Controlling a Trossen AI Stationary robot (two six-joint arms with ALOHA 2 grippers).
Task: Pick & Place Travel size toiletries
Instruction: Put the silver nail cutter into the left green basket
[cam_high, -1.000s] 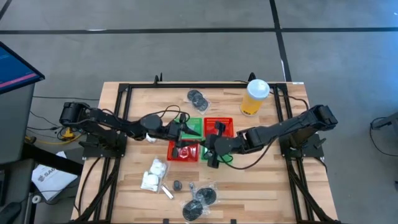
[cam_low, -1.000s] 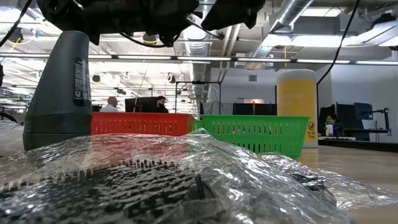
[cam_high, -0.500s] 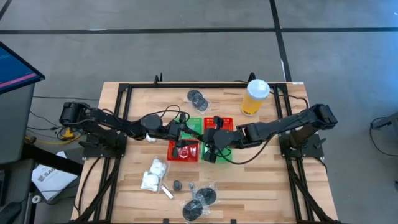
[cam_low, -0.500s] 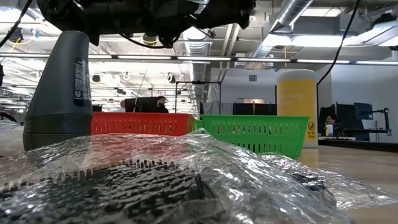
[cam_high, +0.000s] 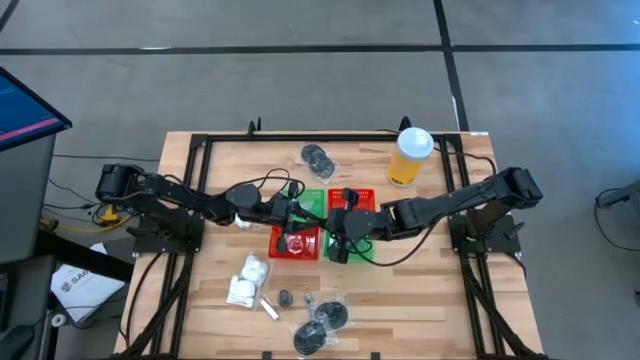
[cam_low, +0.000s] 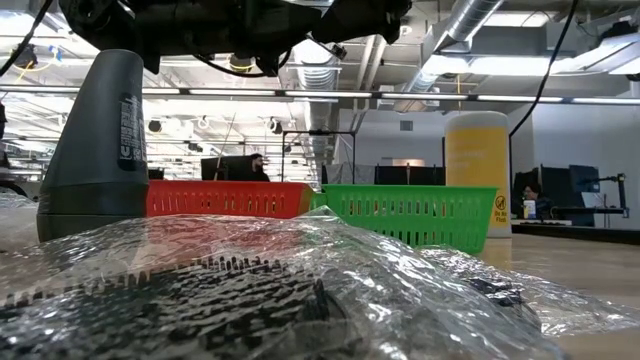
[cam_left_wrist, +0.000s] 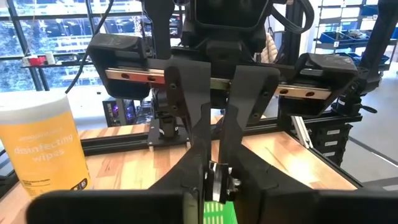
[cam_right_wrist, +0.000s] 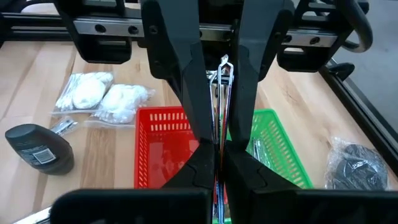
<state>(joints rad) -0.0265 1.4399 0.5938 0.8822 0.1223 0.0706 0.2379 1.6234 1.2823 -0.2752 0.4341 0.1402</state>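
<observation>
The wooden table (cam_high: 430, 300) carries four mesh baskets in a block at its centre: a green basket (cam_high: 312, 200) and a red basket (cam_high: 360, 200) on the far side, a second red basket (cam_high: 296, 244) and a second green one (cam_high: 352, 250) on the near side. A tall yellow tub of disinfecting wipes with a white lid stands near the far right corner.

The left arm reaches in from the table's left edge; the left gripper (cam_high: 297, 213) hangs over the seam between the far green basket and the near red one. In the left wrist view its fingers (cam_left_wrist: 199, 106) are nearly pressed together around something small and metallic; what it is cannot be told. The right arm comes from the right edge, and the right gripper (cam_high: 347, 228) sits over the middle of the basket block, its jaws pinched shut on a thin silvery packet (cam_right_wrist: 222, 99) that stands upright between them.

The loose toiletries lie well apart from both grippers. The white puffy packets (cam_high: 246, 279) rest near the near left part of the table, with a thin silvery tube (cam_high: 268, 307) just beside them. Wrapped dark discs (cam_high: 322, 325) lie at the near edge, and another wrapped disc (cam_high: 317, 156) lies by the far edge. A small dark bottle (cam_high: 285, 298) sits between the packets and the near discs.
</observation>
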